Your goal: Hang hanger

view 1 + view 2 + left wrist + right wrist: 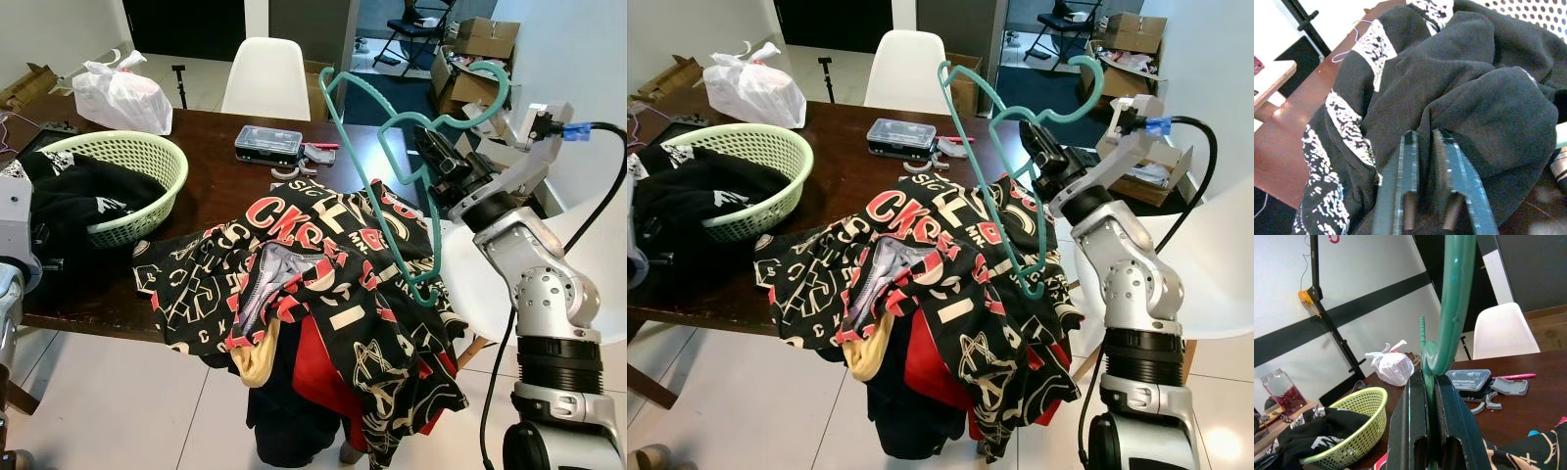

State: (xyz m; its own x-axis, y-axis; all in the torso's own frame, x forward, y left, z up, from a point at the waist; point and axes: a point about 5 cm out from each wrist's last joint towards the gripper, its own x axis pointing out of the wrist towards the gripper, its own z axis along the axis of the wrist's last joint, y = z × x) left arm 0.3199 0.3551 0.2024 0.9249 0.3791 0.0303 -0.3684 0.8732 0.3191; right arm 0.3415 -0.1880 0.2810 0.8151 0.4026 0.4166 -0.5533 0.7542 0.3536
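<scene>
The green hanger (392, 147) is held up in the air above the right end of the dark wooden surface (211, 191), tilted so that its hook points up and to the right while its long lower bar slants down toward the clothing below. The right gripper (429, 157) has its jaws closed on the hanger's wire near the neck; in the right wrist view the green wire (1449, 318) rises straight out from between the two black fingers (1413, 421), which sit almost together around it. The hanger's lower corner (1031, 284) hangs just above, or possibly brushing, a black, red and cream patterned garment (323, 284), and contact cannot be judged.

That garment lies heaped over the near right edge of the surface and drapes down toward the tiled floor (118, 411), with a red cloth (931, 367) and a yellowish piece (257, 362) showing under it.

Farther back on the surface lie a clear plastic box (267, 143) and a pink pen (1515, 376) beside it. To the left stands a light green basket (137, 157) with dark clothing (73, 201) spilling out of it. A white plastic bag (122, 96) sits at the far left corner, and a white chair (265, 78) stands behind.

The left gripper (1426, 147) rests against the black clothing (1469, 98), its jaws narrow, nearly closed, with a fold of the clothing between them.
</scene>
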